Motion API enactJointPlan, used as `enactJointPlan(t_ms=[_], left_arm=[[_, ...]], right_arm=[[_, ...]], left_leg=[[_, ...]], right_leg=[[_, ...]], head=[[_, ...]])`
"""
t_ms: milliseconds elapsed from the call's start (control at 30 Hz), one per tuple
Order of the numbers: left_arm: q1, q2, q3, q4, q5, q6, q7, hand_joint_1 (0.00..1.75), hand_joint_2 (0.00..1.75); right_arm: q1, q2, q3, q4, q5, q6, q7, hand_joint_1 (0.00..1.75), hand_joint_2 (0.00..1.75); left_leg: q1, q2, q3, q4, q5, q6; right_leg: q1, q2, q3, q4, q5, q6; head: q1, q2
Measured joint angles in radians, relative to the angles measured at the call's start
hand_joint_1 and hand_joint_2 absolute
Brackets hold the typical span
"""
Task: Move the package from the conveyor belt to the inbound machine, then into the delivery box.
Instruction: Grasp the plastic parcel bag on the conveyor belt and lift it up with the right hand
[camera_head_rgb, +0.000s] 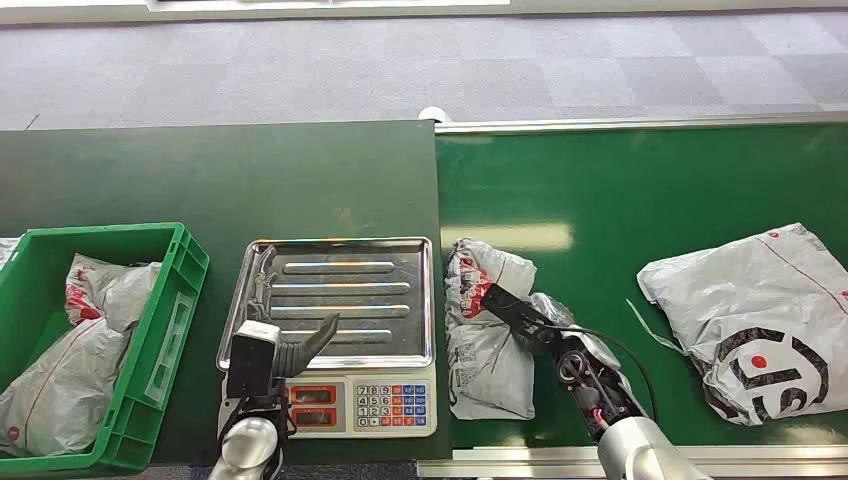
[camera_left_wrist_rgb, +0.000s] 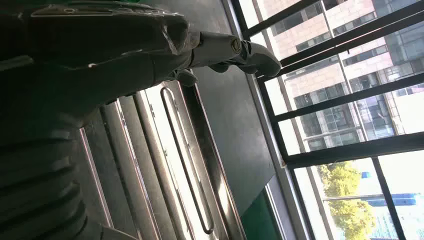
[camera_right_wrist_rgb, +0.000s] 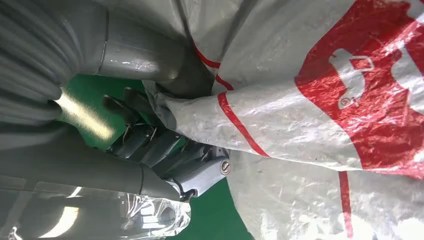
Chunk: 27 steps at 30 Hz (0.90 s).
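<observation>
1. The package (camera_head_rgb: 487, 330) is a grey plastic mailer bag with red print, lying on the green conveyor belt (camera_head_rgb: 620, 200) just beside the right edge of the scale (camera_head_rgb: 340, 330), which I take to be the inbound machine. It is crumpled and creased, so it looks soft and light, with loose, slack film and no stiff shell.

2. The film looks glossy and probably slippery. A pinch on a bunched fold should hold better than a flat press on the smooth face. The bag will likely sag and swing once lifted, so a hold near its middle bulk seems wiser than one at a thin corner.

3. The right hand (camera_head_rgb: 545, 330) lies over the package's right side. In the right wrist view its thumb (camera_right_wrist_rgb: 145, 50) presses on top of a gathered fold of the package (camera_right_wrist_rgb: 310, 115), and its darker fingers (camera_right_wrist_rgb: 165, 150) curl in beneath that fold. The fold sits between thumb and fingers, so the hand appears to grip the bag, though how firmly I cannot tell from these pictures.

4. The left hand (camera_head_rgb: 290, 345) hovers over the near edge of the scale's steel tray (camera_head_rgb: 400, 270), fingers spread and holding nothing. The left wrist view shows its finger (camera_left_wrist_rgb: 235, 50) extended above the ribbed tray (camera_left_wrist_rgb: 170, 165).

5. A second, larger grey bag (camera_head_rgb: 760, 310) lies well apart to the right on the belt. The green delivery box (camera_head_rgb: 150, 330) stands left of the scale with bags already in it.
</observation>
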Motion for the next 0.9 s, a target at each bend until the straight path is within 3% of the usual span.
enactJointPlan(t_ms=[300,900], left_arm=[[0.001,0.0,0.001,-0.001,0.011,0.006,-0.007,0.0,1.75],[-0.032,-0.002,-0.008,0.039,0.069,0.05,-0.093,0.0,1.75]], right_arm=[[-0.007,0.018,-0.037,-0.043,-0.095,-0.203,-0.099,1.75,1.75],[0.043,0.052,-0.285,-0.296,-0.461,-0.45,-0.473,1.75,1.75]], left_leg=[[0.0,0.0,0.0,0.0,0.0,0.0],[0.0,0.0,0.0,0.0,0.0,0.0]], right_leg=[[0.0,0.0,0.0,0.0,0.0,0.0],[0.0,0.0,0.0,0.0,0.0,0.0]], head=[[0.0,0.0],[0.0,0.0]])
